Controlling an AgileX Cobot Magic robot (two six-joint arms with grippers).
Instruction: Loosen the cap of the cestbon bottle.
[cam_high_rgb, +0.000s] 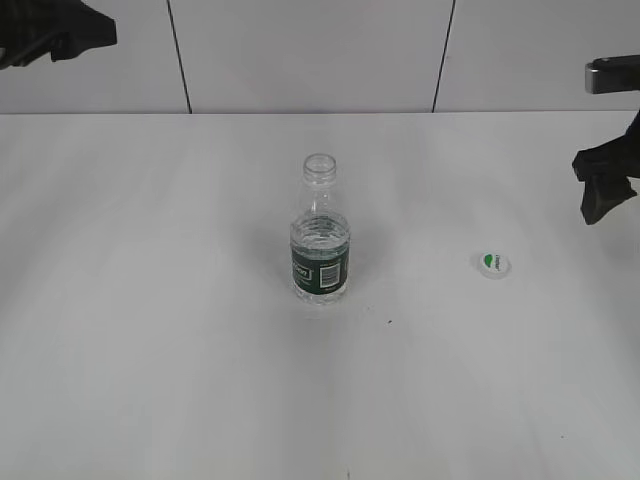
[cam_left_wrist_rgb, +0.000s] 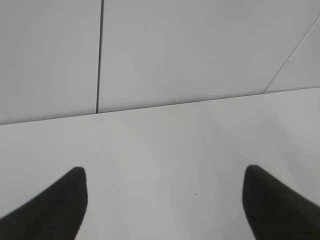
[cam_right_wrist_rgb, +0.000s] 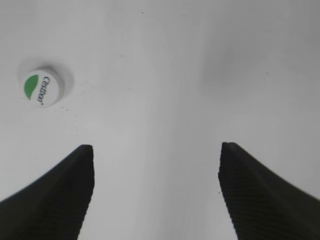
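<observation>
Already the cap (cam_high_rgb: 491, 263) lies beside the open bottle (cam_high_rgb: 320, 232); both end effectors (cam_left_wrist_rgb: 162, 192) (cam_right_wrist_rgb: 156, 175) gape wide, half cropped.

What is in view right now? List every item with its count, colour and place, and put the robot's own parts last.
cestbon bottle: one, clear plastic with a dark green label band and white barcode patch, standing upright near the middle of the table, neck open with no cap on it.
cap: one, white with a green patch on top, lying flat on the table to the right of the bottle, apart from it.
table: one, white, under everything.
wall: white panels with dark seams, behind the table.
left gripper: one, black, open, above bare table at the far left, holding nothing.
right gripper: one, black, open, at the right edge near the cap, not touching it.
</observation>
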